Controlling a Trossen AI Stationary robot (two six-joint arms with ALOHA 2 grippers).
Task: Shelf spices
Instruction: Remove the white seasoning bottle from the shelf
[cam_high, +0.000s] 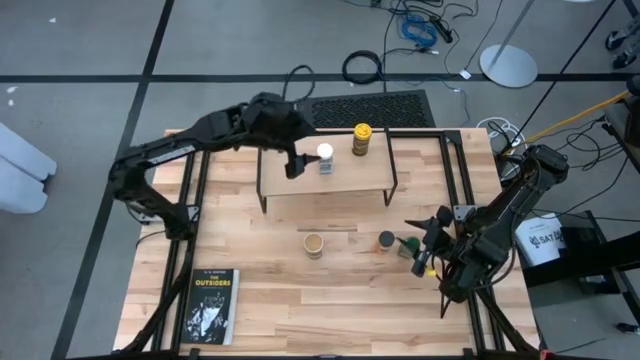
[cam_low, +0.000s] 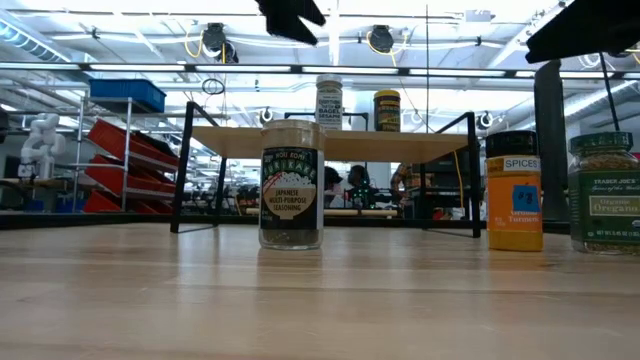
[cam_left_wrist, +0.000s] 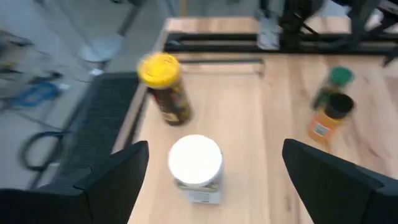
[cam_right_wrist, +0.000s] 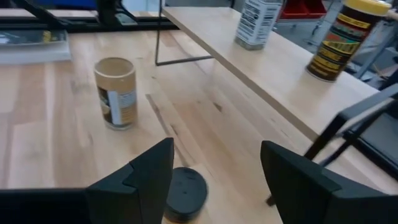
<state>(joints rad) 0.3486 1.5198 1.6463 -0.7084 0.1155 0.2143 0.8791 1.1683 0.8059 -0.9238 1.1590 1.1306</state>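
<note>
Black-lidded jar (cam_right_wrist: 185, 191): upright on worktop, directly below right end effector (cam_right_wrist: 214, 180); fingers spread, holding nothing; right arm nearer.

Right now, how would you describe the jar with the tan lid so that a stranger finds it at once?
Find the small wooden shelf on the table. In front of it, three jars stand on the table; the tan-lidded jar stands alone, left of the black-lidded jar and green-lidded jar. Only its lid matches the wood.

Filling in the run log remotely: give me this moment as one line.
shelf: white-lid jar, yellow-lid jar | table: tan-lid, black-lid, green-lid jars | left gripper open above white-lid jar | right gripper open, empty, over black-lid jar
</note>
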